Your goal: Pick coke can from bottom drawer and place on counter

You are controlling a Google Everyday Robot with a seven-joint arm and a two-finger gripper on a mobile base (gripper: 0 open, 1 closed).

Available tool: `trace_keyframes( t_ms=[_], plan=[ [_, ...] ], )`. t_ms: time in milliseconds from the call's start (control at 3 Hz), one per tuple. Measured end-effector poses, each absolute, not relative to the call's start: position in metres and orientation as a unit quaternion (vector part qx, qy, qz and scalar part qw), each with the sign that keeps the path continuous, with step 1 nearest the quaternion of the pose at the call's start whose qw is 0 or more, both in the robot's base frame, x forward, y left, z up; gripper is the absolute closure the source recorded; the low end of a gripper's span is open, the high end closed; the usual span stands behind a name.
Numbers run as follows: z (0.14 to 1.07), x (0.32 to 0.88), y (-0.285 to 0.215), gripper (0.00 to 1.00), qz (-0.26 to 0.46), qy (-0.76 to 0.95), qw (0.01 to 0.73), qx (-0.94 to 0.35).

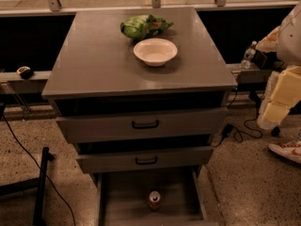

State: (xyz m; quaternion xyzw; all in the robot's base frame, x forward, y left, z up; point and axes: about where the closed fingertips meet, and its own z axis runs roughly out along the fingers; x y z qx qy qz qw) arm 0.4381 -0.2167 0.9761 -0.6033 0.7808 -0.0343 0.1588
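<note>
The coke can [154, 199] stands upright on the floor of the open bottom drawer [122, 206], near its middle, silver top facing up. The grey counter [94, 55] lies above the drawers. My gripper [278, 102] shows as cream-coloured blocks at the far right edge of the camera view, beside the cabinet's right side. It is higher than the upper drawer, well above and to the right of the can, and holds nothing that I can see.
A white bowl [155, 51] and a green bag [143, 26] sit on the counter's far half. Two upper drawers with black handles [145, 124] overhang the bottom drawer. A water bottle [248, 55], cables and a shoe [287, 150] are at right; a black stand [41, 182] is at left.
</note>
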Motion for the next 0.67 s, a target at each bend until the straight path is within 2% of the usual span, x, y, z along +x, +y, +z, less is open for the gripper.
trace_keyframes(
  t_ms=[333,667],
  plan=[
    [0.975,0.438,-0.216,0.00,-0.031,0.780,0.164,-0.603],
    [0.930,0.437,-0.210,0.00,0.018,0.777,0.178,-0.603]
  ],
)
